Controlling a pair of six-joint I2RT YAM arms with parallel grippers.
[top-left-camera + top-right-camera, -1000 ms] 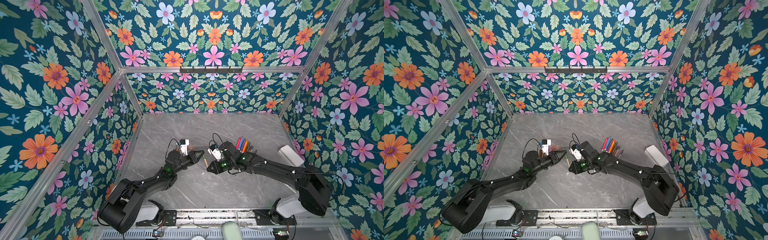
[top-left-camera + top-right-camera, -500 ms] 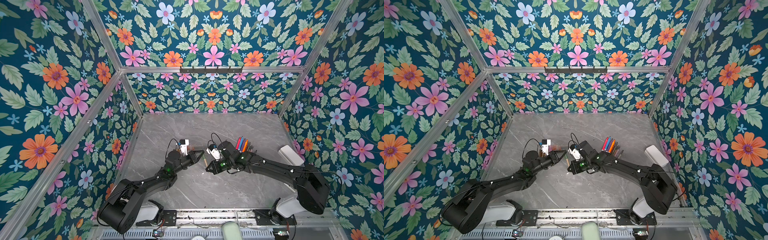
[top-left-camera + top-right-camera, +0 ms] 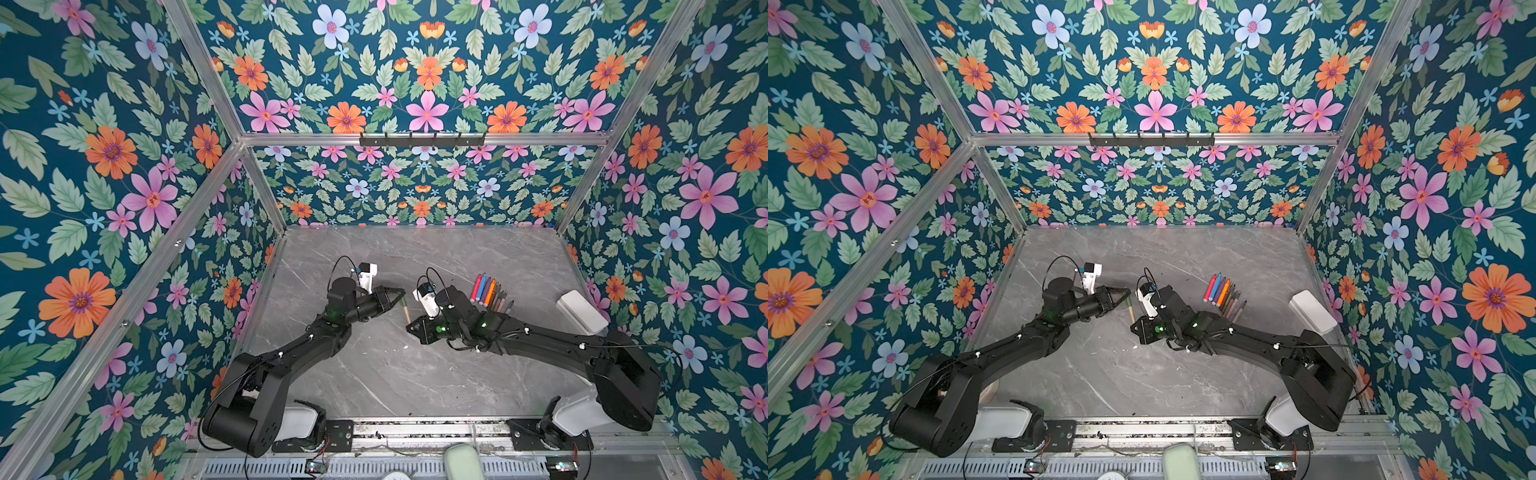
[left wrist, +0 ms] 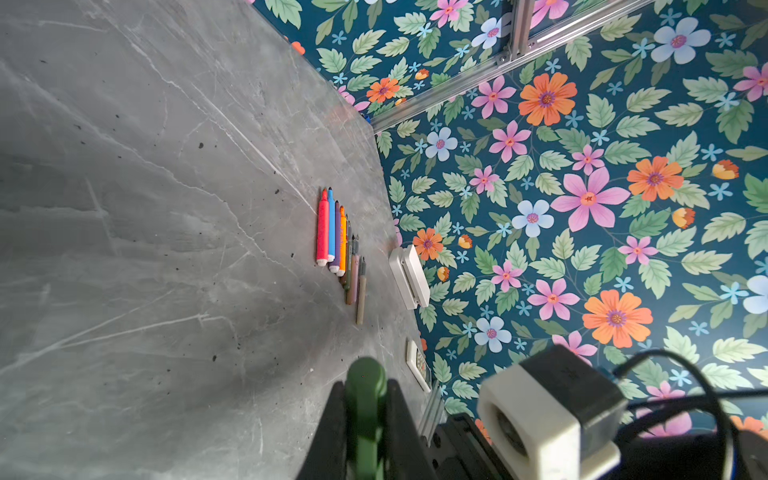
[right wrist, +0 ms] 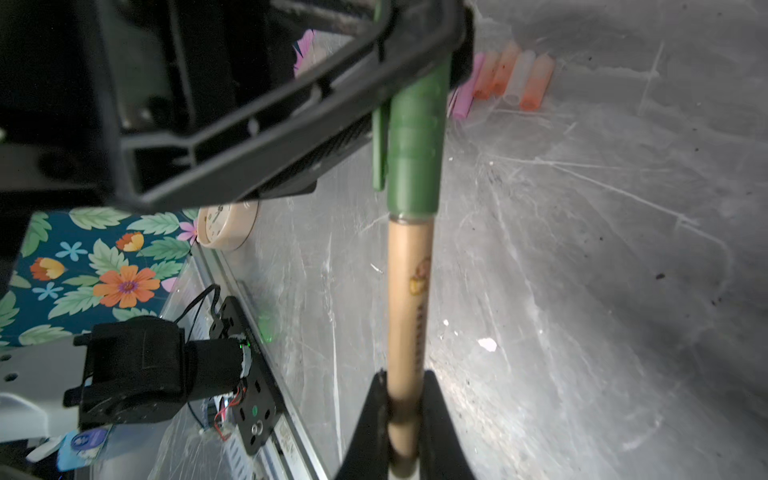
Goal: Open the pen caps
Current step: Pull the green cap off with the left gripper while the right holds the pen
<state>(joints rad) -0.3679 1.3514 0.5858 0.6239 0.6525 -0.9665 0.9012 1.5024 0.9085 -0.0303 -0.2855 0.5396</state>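
Both arms are meeting over the middle of the grey table (image 3: 415,386). The left gripper (image 3: 397,293) is clamping down on one end of a pen (image 3: 406,313) and the right gripper (image 5: 409,386) is squeezing the other, so the pen is hanging in the air between them.

Over on the right side, the row of pens (image 3: 490,293) is lying on the table with tips already showing. So I'm guessing this is one of the last ones.

Zooming in, the left claw is pinching the green cap (image 5: 415,137) and the right one is gripping the beige barrel (image 5: 409,291). The cap is still sitting on the barrel. The loose caps (image 5: 511,79) are lying side by side on the table behind the left claw.

The step in hand looks like the pull itself. Next they're going to need a straight tug apart along the pen, with no bending.

Versus a second ago, both arms have shifted a little. The arms are moving toward the back of the table, the left one most, and the pen is moving with them.
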